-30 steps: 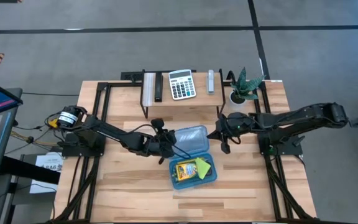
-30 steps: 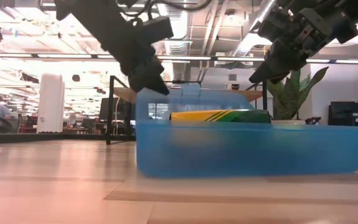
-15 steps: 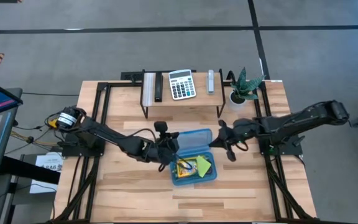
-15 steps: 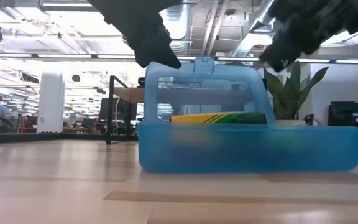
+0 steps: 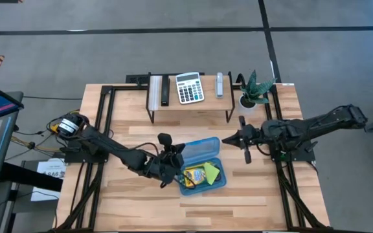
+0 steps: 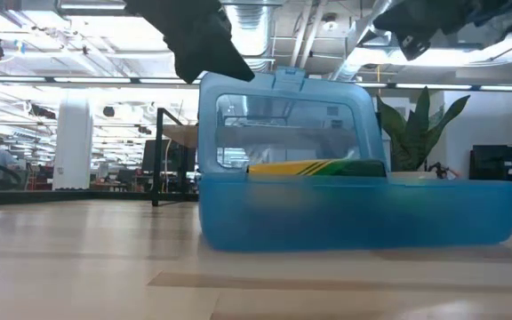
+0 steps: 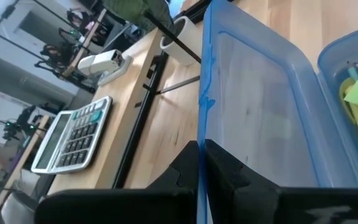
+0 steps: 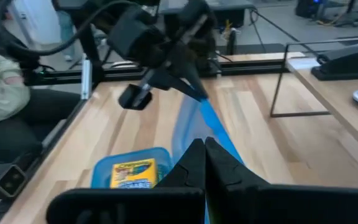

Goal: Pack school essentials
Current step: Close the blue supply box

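Your left gripper (image 5: 171,157) pinches the edge of the blue case's lid (image 5: 201,149) and lifts it toward closing; it stands near upright over the blue case (image 5: 203,182). The crayon box (image 5: 195,175) and sticky-note pad (image 5: 212,173) sit packed inside. Your right gripper (image 5: 245,151), clenched and empty, hangs just beside the lid. Judging by this, only the closing is left.

In the low view we see the blue box (image 6: 354,213) wall hiding most contents; only the crayon box (image 6: 318,166) top shows, blurred.
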